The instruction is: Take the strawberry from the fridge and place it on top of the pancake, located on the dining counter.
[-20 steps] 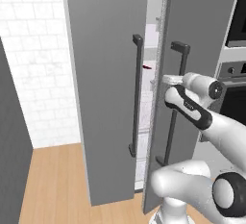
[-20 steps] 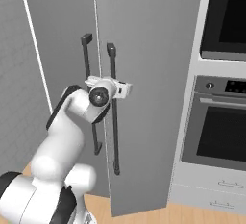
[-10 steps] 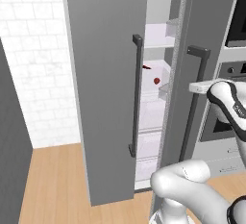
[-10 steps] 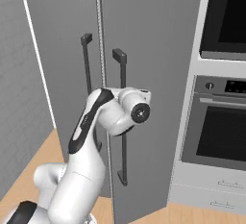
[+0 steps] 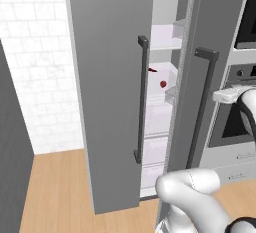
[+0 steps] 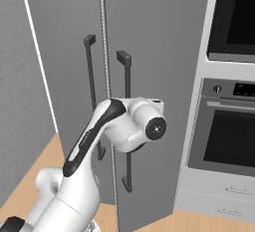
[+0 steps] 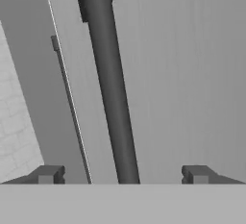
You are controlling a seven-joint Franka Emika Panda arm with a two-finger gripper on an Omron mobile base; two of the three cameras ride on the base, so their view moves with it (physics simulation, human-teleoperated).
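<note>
The grey fridge (image 5: pixel 107 77) stands with its right door (image 5: pixel 220 37) swung partly out. Through the gap I see white shelves (image 5: pixel 161 45) and the tiny bright-red strawberry (image 5: pixel 163 83) on a middle shelf. A darker, thin red item (image 5: pixel 153 69) lies just above and left of it. My gripper (image 7: pixel 121 175) is open, its two fingertips (image 7: pixel 45 174) set wide on either side of the right door's dark bar handle (image 7: pixel 113 88) without touching it. From the right base, my hand (image 6: pixel 149 121) sits at mid-height of that handle (image 6: pixel 127 76). The pancake and dining counter are out of view.
A built-in oven (image 6: pixel 231 139) with drawers (image 6: pixel 224 196) beneath stands right of the fridge, close to the swung door, and a second oven (image 6: pixel 234 17) sits above. A white brick wall (image 5: pixel 35 77) and a dark panel (image 5: pixel 12 142) lie to the left over wood floor (image 5: pixel 55 187).
The right fridge door has swung further out with my hand at its handle. The gap has widened, and the shelves and strawberry now show. My arm has moved rightward.
</note>
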